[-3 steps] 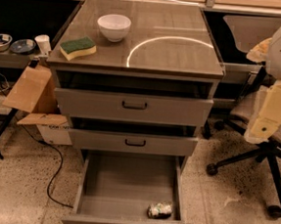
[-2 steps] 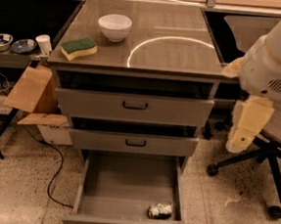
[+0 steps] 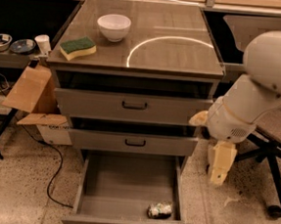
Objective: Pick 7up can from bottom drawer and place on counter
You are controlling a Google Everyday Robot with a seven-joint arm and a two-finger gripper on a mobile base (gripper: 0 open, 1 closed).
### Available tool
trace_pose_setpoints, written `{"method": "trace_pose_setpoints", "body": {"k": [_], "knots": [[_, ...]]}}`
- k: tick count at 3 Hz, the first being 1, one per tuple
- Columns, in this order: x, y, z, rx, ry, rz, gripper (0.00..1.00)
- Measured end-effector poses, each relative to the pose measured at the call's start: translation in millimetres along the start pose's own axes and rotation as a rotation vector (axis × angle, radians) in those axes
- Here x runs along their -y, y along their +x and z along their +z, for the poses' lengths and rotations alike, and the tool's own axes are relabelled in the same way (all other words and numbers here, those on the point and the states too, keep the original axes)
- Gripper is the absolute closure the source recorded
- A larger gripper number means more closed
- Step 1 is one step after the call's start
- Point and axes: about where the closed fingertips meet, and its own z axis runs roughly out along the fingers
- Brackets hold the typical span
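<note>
Presently: bottom drawer [image 3: 124, 181] stands pulled out, so the 7up can [image 3: 160, 210], lying at its front right, is reachable from above. Right of the drawer hangs the claw [image 3: 221, 165]; it is empty, but we cannot tell whether it is open or closed.

The can [image 3: 160, 210] lies on its side, green-and-white, on the grey floor of the drawer [image 3: 122, 181], near the front right corner. The drawer, lowest of three, is pulled fully open. The glossy counter [image 3: 184, 56] above shows a bright ring reflection. The gripper [image 3: 218, 174] hangs right of the cabinet, outside the drawer.
</note>
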Motion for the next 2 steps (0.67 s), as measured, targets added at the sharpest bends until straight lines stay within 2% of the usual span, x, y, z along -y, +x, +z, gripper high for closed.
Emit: {"method": "trace_pose_setpoints", "body": {"k": [1,2], "knots": [[-10.2,27.0,48.9,0.029,-0.068,0.006,0.0],[-20.9,49.8,100.1,0.036,-0.07,0.063,0.0]]}}
